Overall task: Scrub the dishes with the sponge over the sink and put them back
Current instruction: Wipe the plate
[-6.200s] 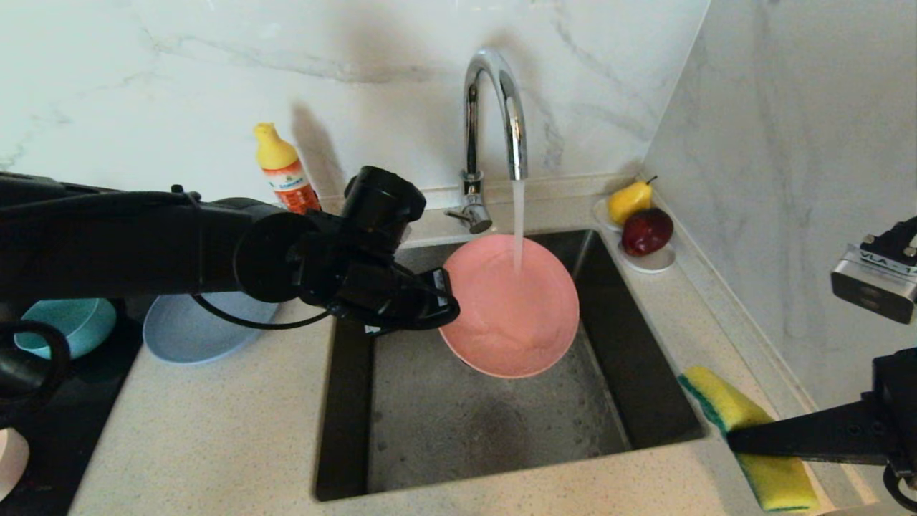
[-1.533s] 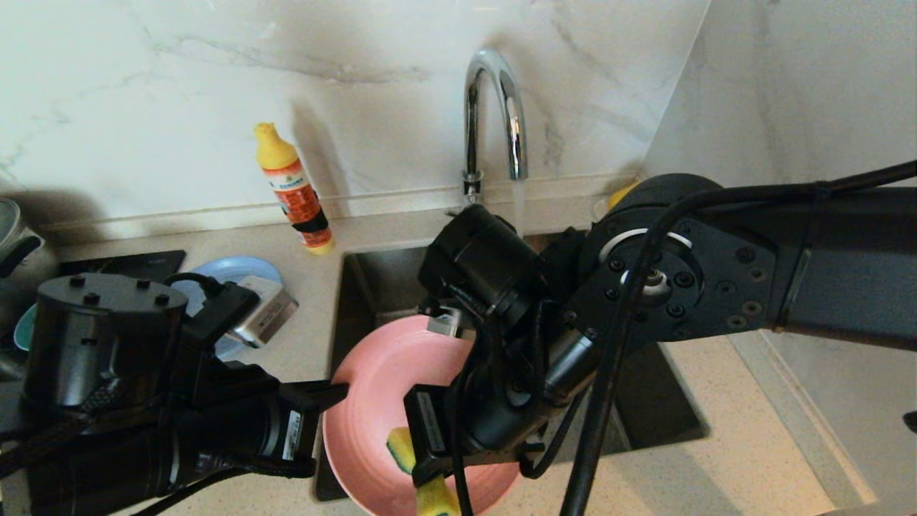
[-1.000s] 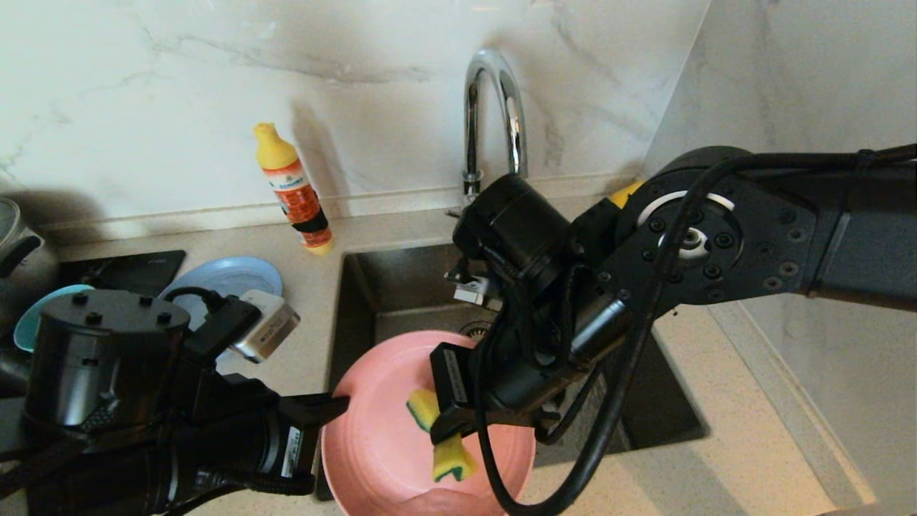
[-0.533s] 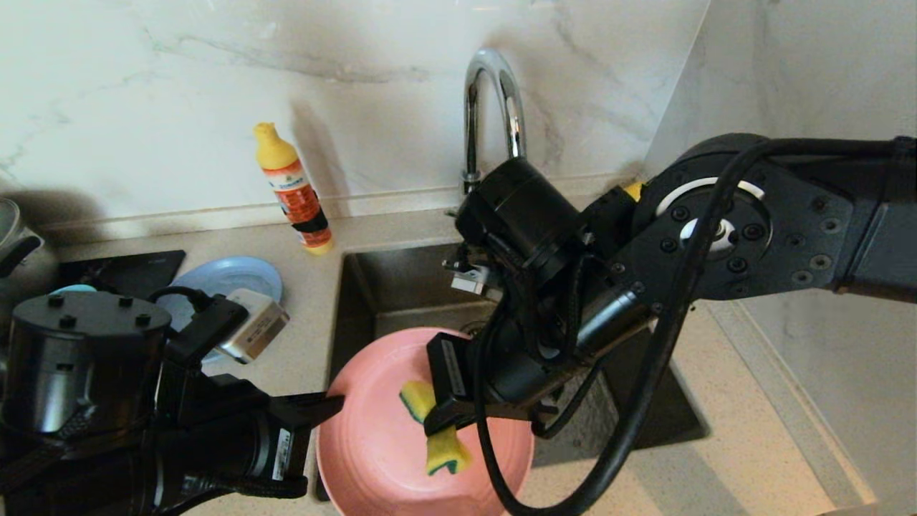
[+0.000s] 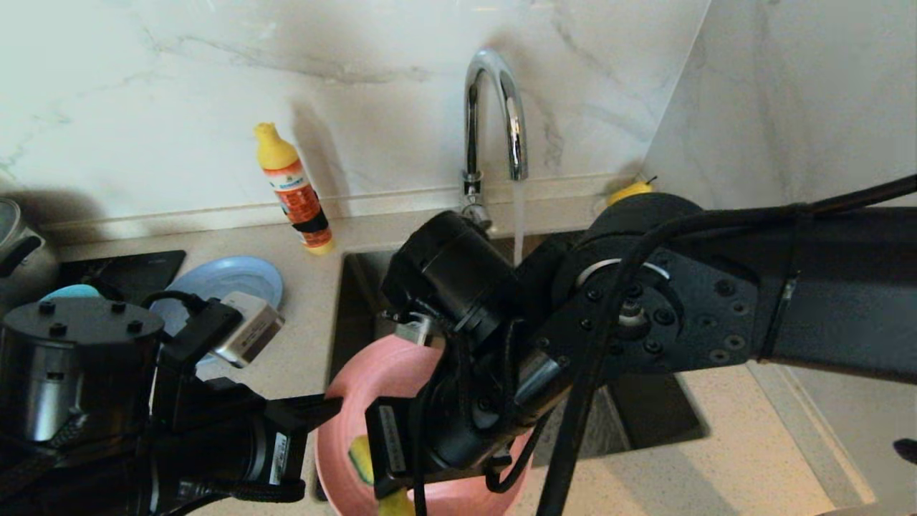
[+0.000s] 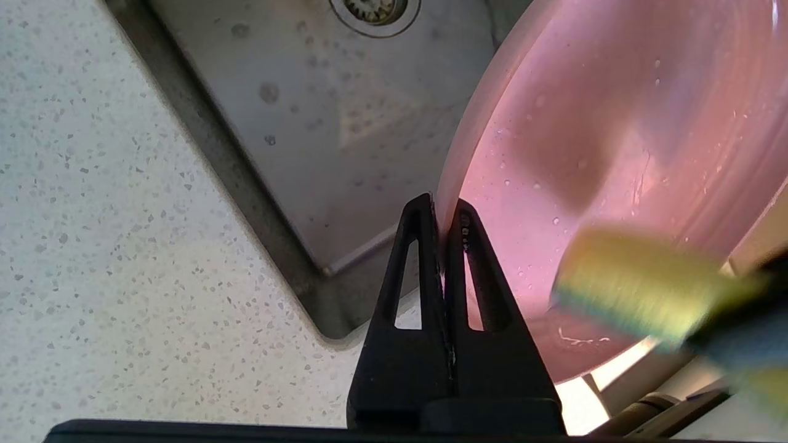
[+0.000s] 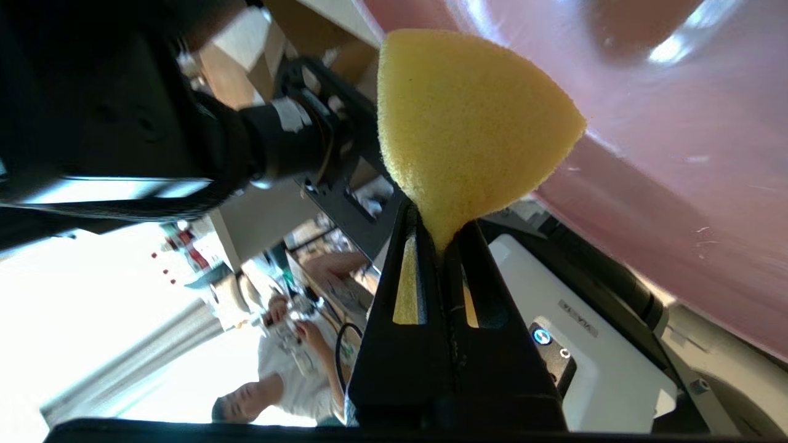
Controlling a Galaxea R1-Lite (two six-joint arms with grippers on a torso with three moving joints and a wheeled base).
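Observation:
The salmon-pink plate point(image 5: 347, 423) hangs tilted over the near left corner of the sink point(image 5: 362, 287). My left gripper point(image 5: 331, 405) is shut on the plate's left rim; in the left wrist view its fingertips point(image 6: 440, 206) pinch the rim of the wet plate point(image 6: 615, 123). My right gripper point(image 5: 383, 491) is shut on the yellow sponge point(image 5: 360, 459), pinched at its middle, low against the plate's face. In the right wrist view the sponge point(image 7: 468, 117) bulges out of the gripper point(image 7: 440, 224) beside the plate point(image 7: 677, 135). The right arm hides most of the plate.
Water runs from the chrome tap point(image 5: 494, 107) into the sink. A grey-blue plate point(image 5: 222, 276) and a teal bowl point(image 5: 71, 292) sit on the counter at left, near a steel pot point(image 5: 14, 244). A soap bottle point(image 5: 294, 190) stands behind. Fruit point(image 5: 630, 190) lies behind the right arm.
The right arm has swung down and to the left, dragging the sponge from the plate's middle to its near lower edge. The left gripper still holds the plate and has carried it from under the tap to the near left of the sink.

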